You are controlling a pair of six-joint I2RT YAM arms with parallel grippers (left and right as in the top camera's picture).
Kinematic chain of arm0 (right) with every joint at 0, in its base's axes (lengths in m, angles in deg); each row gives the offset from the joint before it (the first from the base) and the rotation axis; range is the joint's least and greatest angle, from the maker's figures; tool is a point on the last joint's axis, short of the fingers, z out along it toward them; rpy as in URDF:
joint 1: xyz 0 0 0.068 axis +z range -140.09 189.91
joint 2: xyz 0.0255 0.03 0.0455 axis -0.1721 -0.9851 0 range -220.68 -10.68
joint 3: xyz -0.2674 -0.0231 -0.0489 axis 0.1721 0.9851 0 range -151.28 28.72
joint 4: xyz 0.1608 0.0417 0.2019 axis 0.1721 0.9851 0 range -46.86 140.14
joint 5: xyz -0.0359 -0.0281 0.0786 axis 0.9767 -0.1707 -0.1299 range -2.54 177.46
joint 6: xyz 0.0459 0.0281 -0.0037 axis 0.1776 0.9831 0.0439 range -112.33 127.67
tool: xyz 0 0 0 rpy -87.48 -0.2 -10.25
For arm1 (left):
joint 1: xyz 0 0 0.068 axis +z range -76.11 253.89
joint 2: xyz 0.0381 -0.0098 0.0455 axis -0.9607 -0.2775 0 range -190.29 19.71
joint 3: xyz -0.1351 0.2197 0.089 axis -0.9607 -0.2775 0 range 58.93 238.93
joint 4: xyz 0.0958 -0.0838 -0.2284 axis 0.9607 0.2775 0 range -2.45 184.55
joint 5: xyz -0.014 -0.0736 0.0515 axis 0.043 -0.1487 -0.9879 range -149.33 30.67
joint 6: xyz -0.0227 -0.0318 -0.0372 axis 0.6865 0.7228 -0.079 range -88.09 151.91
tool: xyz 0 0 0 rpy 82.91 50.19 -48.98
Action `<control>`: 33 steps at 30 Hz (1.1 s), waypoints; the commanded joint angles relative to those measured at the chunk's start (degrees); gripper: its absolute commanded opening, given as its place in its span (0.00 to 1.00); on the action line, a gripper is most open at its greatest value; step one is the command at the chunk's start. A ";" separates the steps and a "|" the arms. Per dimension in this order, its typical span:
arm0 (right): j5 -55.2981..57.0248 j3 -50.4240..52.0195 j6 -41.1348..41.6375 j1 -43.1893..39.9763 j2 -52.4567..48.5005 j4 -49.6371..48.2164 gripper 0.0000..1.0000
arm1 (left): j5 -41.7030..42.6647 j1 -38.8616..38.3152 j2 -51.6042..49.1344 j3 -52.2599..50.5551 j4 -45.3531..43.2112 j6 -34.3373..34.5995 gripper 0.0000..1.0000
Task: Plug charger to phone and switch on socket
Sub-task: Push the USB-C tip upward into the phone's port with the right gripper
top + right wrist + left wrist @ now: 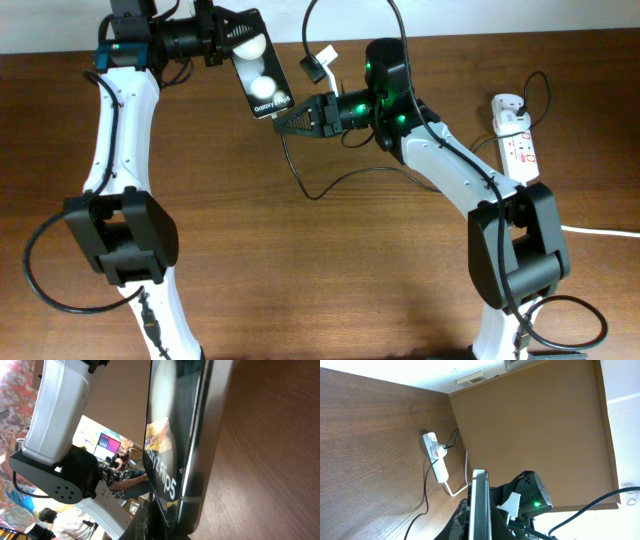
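Note:
The phone (262,82), black with two white circles and white lettering, is held up off the table by its top end in my shut left gripper (238,42). My right gripper (286,119) is at the phone's lower end, shut on the charger's plug end; the tip itself is hidden. The charger's thin black cable (311,196) loops over the table toward the white adapter (508,104) in the socket strip (520,150). The left wrist view shows the phone edge-on (480,500) and the strip (438,460). The right wrist view shows the phone's face close up (175,435).
The strip's thick white cord (605,232) runs off the right edge. The table is brown wood (330,270). A brown board (535,425) stands at the table's right end. A white tag (322,58) hangs near the right wrist.

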 commanded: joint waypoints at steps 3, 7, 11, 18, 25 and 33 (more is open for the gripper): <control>0.33 -0.68 0.04 0.26 1.11 -0.37 0.04 | 2.14 -0.33 1.68 0.72 -0.46 1.95 0.00; 0.33 -0.68 0.02 0.26 1.09 -0.37 0.04 | 2.12 -0.33 1.68 0.72 -0.57 2.12 0.00; 0.33 -0.68 0.04 0.24 1.09 -0.39 0.04 | 2.16 -0.33 1.68 0.72 -0.57 2.10 0.00; 0.28 -0.68 0.04 -0.50 1.11 -0.42 0.04 | 3.21 -0.33 1.68 0.72 -0.59 1.42 0.00; 0.31 -0.68 0.26 -0.63 1.11 -0.87 0.04 | 3.21 -0.33 1.68 0.72 -0.59 1.29 0.00; -0.37 -0.68 0.92 -2.01 1.11 -0.87 0.04 | 3.19 -0.33 1.68 0.72 -0.57 0.33 0.00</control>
